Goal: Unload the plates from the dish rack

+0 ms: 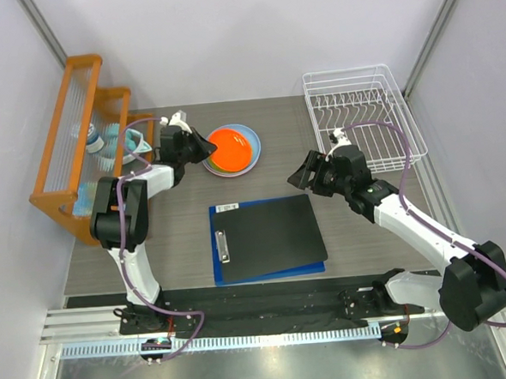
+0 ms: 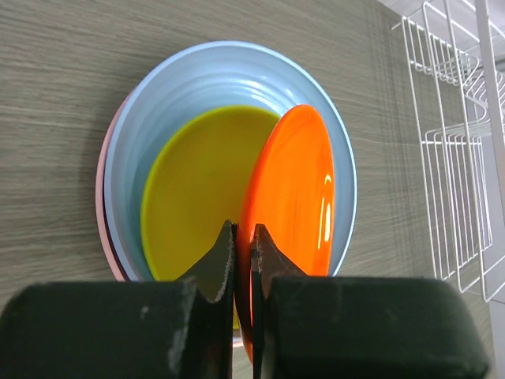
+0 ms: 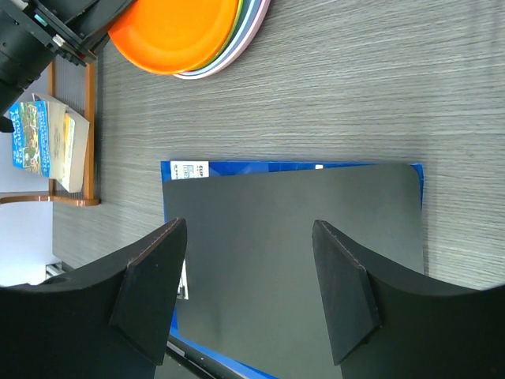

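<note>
The plates lie stacked on the table left of centre. In the left wrist view a pink plate (image 2: 101,185) is at the bottom, with a light blue plate (image 2: 197,79) and a lime green plate (image 2: 193,185) on it. My left gripper (image 2: 243,230) is shut on the near rim of the orange plate (image 2: 296,185), which stands tilted over the stack. From above, the left gripper (image 1: 201,147) is at the stack's left edge, by the orange plate (image 1: 230,146). The white wire dish rack (image 1: 364,114) holds no plates. My right gripper (image 1: 302,174) is open and empty.
A black clipboard (image 1: 269,236) on a blue one lies mid-table, under the right gripper (image 3: 248,229). An orange stepped shelf rack (image 1: 78,140) stands at the far left. The dish rack (image 2: 458,158) shows to the right of the stack.
</note>
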Robot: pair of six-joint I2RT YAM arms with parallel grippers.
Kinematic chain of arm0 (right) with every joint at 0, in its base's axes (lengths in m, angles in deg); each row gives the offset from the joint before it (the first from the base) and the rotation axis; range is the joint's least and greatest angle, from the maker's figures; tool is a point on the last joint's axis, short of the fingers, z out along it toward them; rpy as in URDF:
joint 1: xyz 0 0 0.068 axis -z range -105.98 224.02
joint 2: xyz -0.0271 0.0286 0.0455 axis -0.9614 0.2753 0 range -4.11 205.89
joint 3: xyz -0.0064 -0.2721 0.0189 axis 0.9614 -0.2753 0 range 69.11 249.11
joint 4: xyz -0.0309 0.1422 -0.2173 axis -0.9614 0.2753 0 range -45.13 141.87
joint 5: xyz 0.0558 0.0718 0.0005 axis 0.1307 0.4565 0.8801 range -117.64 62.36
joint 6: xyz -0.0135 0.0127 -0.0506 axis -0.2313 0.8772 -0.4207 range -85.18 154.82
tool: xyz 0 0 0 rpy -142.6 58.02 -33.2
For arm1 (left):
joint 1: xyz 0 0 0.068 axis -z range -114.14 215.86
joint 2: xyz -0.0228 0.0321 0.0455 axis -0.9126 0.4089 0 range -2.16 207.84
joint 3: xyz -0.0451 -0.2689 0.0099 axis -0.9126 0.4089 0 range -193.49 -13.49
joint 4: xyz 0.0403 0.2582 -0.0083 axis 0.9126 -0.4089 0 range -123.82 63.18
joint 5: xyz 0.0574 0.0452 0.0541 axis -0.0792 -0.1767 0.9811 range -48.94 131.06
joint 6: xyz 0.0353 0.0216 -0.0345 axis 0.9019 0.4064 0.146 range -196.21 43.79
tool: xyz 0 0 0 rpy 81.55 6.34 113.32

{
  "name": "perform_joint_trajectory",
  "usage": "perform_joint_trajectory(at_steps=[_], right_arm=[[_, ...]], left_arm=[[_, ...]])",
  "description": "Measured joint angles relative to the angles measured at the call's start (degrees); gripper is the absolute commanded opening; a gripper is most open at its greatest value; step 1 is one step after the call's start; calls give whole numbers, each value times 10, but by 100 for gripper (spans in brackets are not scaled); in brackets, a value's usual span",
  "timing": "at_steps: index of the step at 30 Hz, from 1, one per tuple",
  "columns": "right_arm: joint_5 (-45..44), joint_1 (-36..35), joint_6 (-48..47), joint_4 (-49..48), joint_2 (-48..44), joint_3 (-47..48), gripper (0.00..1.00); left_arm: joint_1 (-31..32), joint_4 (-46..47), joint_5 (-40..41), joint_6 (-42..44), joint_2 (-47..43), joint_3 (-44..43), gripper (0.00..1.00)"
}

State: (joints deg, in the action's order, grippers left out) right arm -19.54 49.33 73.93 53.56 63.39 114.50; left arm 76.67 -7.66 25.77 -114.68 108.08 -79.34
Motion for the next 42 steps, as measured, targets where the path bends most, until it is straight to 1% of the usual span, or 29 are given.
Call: perform_joint_trajectory(at_steps=[7, 8, 9, 11, 12, 14, 17, 18, 19, 21, 25, 30, 33, 35, 38, 42], right_arm=[[1, 0, -5, 0, 1, 0, 71], [1, 0, -7, 0, 2, 0, 71], [1, 0, -7, 0, 3, 0, 71], [1, 0, -10, 0, 6, 0, 71], [1, 0, -11, 0, 8, 0, 71], [1, 0, -13, 0, 12, 0, 71], [2, 0, -14, 0, 14, 0, 71], [2, 0, -15, 0, 14, 0, 71], [2, 0, -15, 0, 14, 0, 71], [2, 0, -16, 0, 14, 0, 71], [1, 0, -16, 0, 14, -2, 71], [-6, 0, -20, 3, 4, -14, 72], [-25, 0, -31, 13, -6, -14, 76], [-45, 0, -42, 24, -19, -14, 80], [-89, 0, -64, 42, -47, -14, 85], [-161, 0, -92, 58, -91, -15, 87]], left_arm=[[-7, 53, -7, -5, 15, 8, 1], [-8, 58, -10, -6, 21, 8, 7], [-8, 60, -12, -7, 26, 6, 32], [-9, 66, -19, -10, 39, 2, 41], [-10, 68, -23, -15, 44, 2, 56], [-11, 69, -29, -17, 49, 2, 62], [-11, 74, -34, -19, 50, 2, 77], [-11, 76, -35, -18, 49, 2, 90], [-11, 76, -36, -18, 47, 3, 96], [-11, 76, -38, -15, 41, 7, 99], [-11, 58, -37, -4, 11, 12, 99], [-11, 5, -30, 19, -74, 15, 99], [-7, -39, -21, 37, -145, 21, 99], [0, -71, -3, 55, -209, 40, 99], [20, -106, 29, 74, -308, 87, 100], [65, -143, 77, 89, -464, 172, 99]])
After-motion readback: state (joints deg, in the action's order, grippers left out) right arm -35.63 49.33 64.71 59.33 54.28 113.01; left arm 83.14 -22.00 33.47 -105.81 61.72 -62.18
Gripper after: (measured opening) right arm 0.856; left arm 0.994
